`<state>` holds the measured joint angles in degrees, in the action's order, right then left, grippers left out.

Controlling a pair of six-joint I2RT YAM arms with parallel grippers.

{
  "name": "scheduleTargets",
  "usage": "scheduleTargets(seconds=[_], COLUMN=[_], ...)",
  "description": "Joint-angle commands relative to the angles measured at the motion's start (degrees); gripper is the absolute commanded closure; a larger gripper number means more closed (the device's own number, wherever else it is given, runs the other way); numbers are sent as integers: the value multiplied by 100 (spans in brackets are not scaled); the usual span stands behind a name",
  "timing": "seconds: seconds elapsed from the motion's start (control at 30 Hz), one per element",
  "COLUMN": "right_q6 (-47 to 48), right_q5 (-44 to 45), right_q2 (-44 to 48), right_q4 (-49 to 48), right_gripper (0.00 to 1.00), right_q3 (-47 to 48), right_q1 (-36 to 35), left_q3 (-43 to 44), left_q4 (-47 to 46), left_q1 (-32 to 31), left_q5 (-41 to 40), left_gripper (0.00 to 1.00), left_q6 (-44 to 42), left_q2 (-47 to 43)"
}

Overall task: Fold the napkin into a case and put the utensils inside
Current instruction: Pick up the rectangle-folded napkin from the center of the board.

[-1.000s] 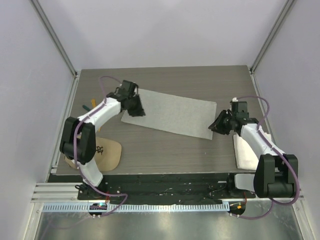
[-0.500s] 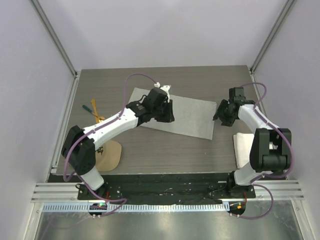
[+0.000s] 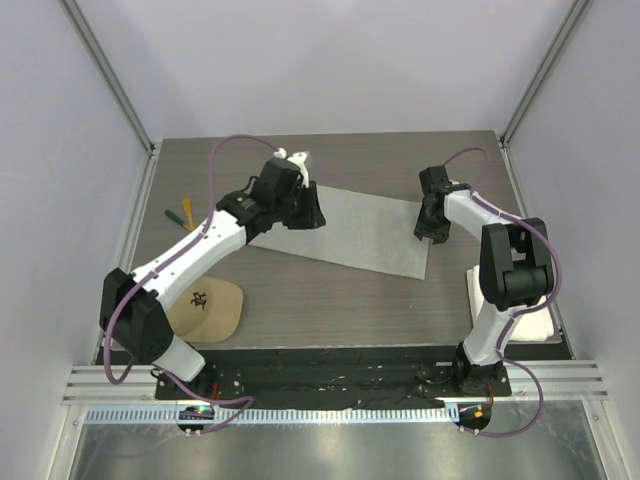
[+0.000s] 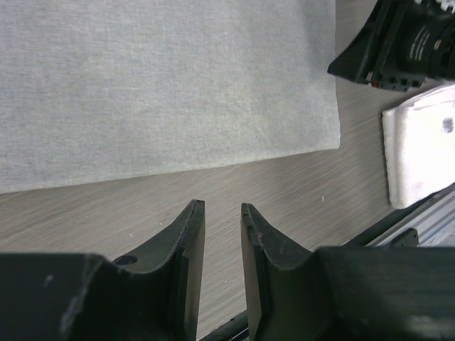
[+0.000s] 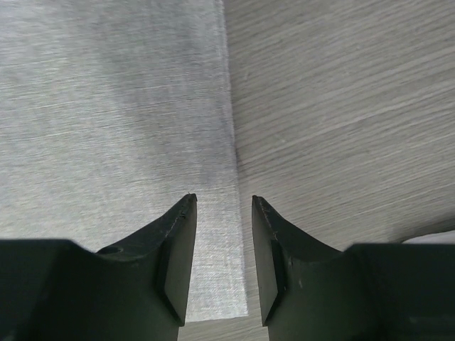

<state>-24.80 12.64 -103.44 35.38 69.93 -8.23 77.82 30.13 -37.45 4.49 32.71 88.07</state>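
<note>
Two empty pincers hang released, left pincer (image 4: 222,207) just beside the napkin (image 3: 350,230), right pincer (image 5: 222,200) astride its short edge; flat on the counter (image 3: 330,300), it looks thin, limp and light, so you should pinch its corners.

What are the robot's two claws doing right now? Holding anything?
Left gripper: open a little, empty, over the table beside the napkin.
Right gripper: open, empty, over the napkin's edge.
</note>
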Motion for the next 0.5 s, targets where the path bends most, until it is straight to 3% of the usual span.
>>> scheduleTargets(seconds=[0.0, 0.17, 0.47], right_q6=[63, 28, -122], right_q5=[441, 239, -121], right_q2=[-159, -308, -353], right_q4=[23, -215, -768], right_gripper=[60, 62, 68], right_q3=[109, -32, -865], right_q1=[-30, -30, 84], left_q3=[-21, 75, 102], left_q4=[-7, -235, -227], left_q1=[360, 537, 599], left_q5=[621, 1071, 1080], left_gripper=[68, 67, 66], left_q6=[148, 420, 429], left_q2=[-133, 95, 105])
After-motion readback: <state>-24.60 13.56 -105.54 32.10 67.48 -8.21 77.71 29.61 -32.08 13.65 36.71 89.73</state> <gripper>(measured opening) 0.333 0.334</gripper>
